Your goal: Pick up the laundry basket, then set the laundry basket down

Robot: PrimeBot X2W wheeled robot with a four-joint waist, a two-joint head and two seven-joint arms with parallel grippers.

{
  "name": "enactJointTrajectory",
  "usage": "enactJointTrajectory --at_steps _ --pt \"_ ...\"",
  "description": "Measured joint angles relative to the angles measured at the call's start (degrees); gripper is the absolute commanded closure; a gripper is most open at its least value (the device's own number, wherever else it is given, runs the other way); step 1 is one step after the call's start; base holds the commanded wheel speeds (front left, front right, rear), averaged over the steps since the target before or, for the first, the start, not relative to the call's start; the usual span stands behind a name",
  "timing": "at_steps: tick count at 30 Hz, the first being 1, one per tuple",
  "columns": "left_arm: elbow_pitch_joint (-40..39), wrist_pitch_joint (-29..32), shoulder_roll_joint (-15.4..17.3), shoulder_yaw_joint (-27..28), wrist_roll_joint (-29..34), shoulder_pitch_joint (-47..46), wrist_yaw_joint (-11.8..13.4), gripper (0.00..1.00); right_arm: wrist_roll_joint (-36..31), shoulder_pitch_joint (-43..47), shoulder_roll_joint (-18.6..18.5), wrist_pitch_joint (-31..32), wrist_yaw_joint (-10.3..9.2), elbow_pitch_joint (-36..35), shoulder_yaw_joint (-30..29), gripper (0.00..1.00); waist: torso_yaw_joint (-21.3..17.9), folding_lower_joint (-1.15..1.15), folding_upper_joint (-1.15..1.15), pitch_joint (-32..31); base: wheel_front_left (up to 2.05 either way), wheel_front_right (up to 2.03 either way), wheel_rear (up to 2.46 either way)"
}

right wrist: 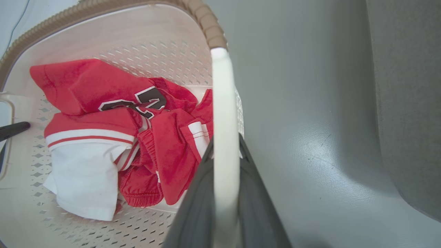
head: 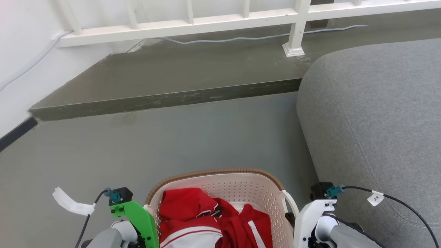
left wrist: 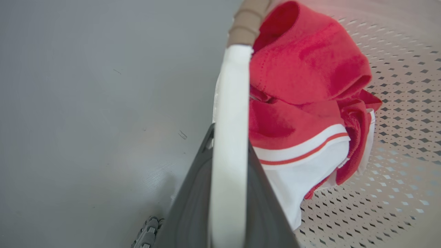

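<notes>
The laundry basket [head: 220, 173], cream-white and perforated with a brown woven-look rim, sits at the bottom middle of the head view between my two wrists. Red and white clothes [head: 206, 213] lie inside it. My left gripper [left wrist: 230, 137] is shut on the basket's white left handle [left wrist: 232, 86], dark fingers on both sides of the bar. The right gripper [right wrist: 225, 141] is shut the same way on the white right handle [right wrist: 223, 86]. In the right wrist view a dark finger of the left gripper [right wrist: 13, 129] shows at the basket's far side. The basket's underside is hidden.
A grey sofa [head: 372, 120] stands close on the right of the basket. Ahead, the grey floor [head: 172, 144] runs to a raised step [head: 165, 100] with a white railing [head: 206, 24] and a cable [head: 241, 38]. A white wall [head: 20, 51] closes the left.
</notes>
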Motion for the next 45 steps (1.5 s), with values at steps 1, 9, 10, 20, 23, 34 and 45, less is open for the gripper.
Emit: enactJointTrajectory --at_steps 1,9,10,20,23,34,45 --pt "0.00 0.00 0.00 0.00 -0.13 0.00 0.00 1.00 0.13 0.01 0.00 0.00 0.00 0.03 0.00 1.00 -0.02 0.00 0.00 -0.07 0.00 0.00 0.00" --pt "0.01 0.33 -0.02 -0.07 -0.31 0.10 0.00 1.00 0.62 0.06 0.02 0.01 0.01 0.35 0.12 1.00 -0.09 0.00 0.00 -0.36 0.00 0.00 0.00" --pt "0.01 0.34 -0.02 -0.09 -0.32 0.10 0.00 1.00 0.63 0.07 0.02 0.01 0.01 0.38 0.20 1.00 -0.09 0.00 0.00 -0.38 0.00 0.00 0.00" --pt "0.01 0.49 -0.01 -0.34 -0.82 0.23 0.00 1.00 1.16 0.07 0.01 0.01 0.01 0.42 1.01 1.00 0.10 0.00 0.00 -0.56 0.00 0.00 0.00" --pt "0.02 0.49 -0.01 -0.42 -0.84 0.25 0.00 1.00 1.21 0.07 0.01 0.01 0.01 0.41 1.38 1.00 0.12 0.00 0.00 -0.57 0.00 0.00 0.00" --pt "0.07 0.48 0.01 -0.70 -1.33 0.31 0.00 1.00 1.23 0.05 -0.05 -0.07 0.00 0.63 2.20 1.00 0.45 0.00 0.00 -0.47 0.00 0.00 0.00" --pt "-0.11 -0.53 0.00 -0.68 -1.83 0.34 0.00 1.00 2.07 -0.40 -0.01 -0.65 -0.02 1.19 2.35 1.00 0.80 0.00 0.00 0.17 0.00 0.00 0.00"
